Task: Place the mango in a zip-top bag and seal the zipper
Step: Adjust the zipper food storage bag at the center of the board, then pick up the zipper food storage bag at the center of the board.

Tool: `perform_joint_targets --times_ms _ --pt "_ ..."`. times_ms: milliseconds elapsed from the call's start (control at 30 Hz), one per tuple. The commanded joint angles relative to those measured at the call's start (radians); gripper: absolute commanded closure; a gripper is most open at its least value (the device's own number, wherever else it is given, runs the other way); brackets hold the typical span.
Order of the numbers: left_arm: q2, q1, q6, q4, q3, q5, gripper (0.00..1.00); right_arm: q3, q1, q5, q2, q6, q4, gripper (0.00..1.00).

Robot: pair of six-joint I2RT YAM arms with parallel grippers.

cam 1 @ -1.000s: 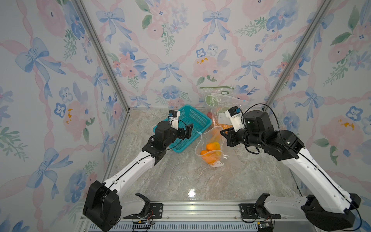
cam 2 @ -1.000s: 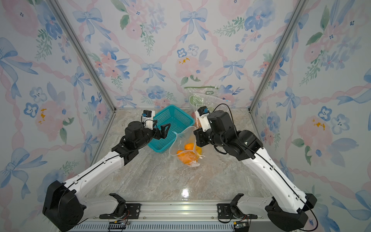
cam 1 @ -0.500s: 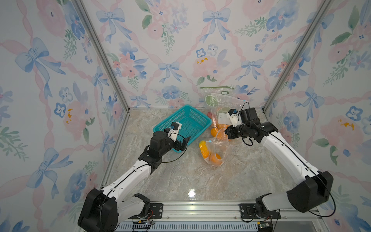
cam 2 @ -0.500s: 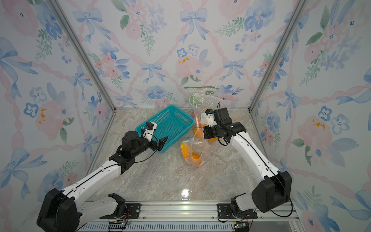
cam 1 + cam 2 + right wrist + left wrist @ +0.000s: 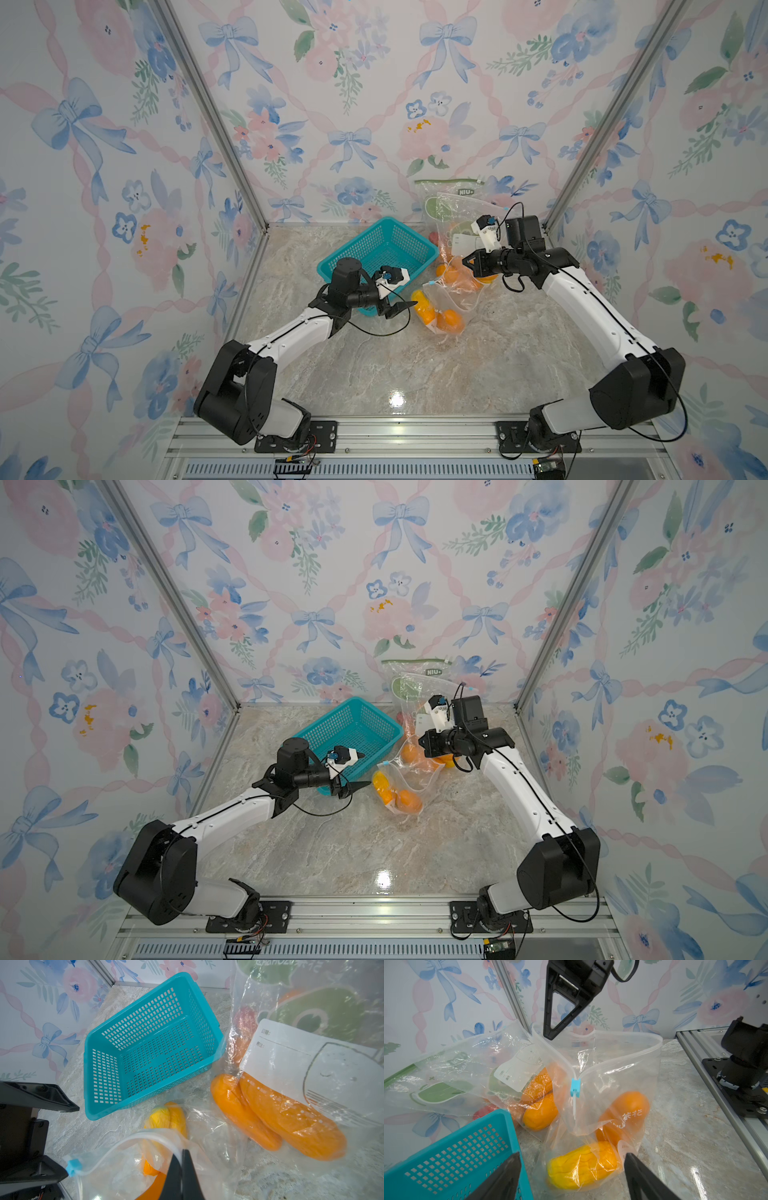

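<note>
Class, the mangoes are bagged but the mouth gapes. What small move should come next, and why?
Probably ease the open left hand onto the blue slider and close: mangoes are inside the zip-top bag, whose rim the right hand pinches.

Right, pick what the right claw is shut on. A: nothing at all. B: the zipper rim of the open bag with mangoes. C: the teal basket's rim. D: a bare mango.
B: the right wrist view shows the right claw pinched shut on the zipper rim of the open zip-top bag.
</note>
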Motion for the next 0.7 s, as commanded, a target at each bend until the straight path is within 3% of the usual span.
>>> perform_joint_targets --times_ms 0,100,300,633,667 --pt "0.083 -0.023 -0.007 0.008 0.100 0.089 0.39 0.026 0.001 -0.017 0.004 0.014 0.028 1.00" --pt "0.125 -0.047 -0.015 -0.006 0.132 0.104 0.45 0.026 0.001 -0.017 0.006 0.018 0.029 1.00" --pt "0.163 -0.075 -0.025 -0.015 0.163 0.028 0.57 0.028 0.001 -0.014 0.006 0.019 0.025 1.00" --pt "0.160 -0.070 -0.042 -0.036 0.169 -0.054 1.00 0.026 -0.001 -0.011 -0.003 0.016 0.022 1.00" --pt "0.155 -0.071 -0.048 -0.039 0.169 -0.067 1.00 0.029 0.000 -0.012 -0.006 0.017 0.017 1.00"
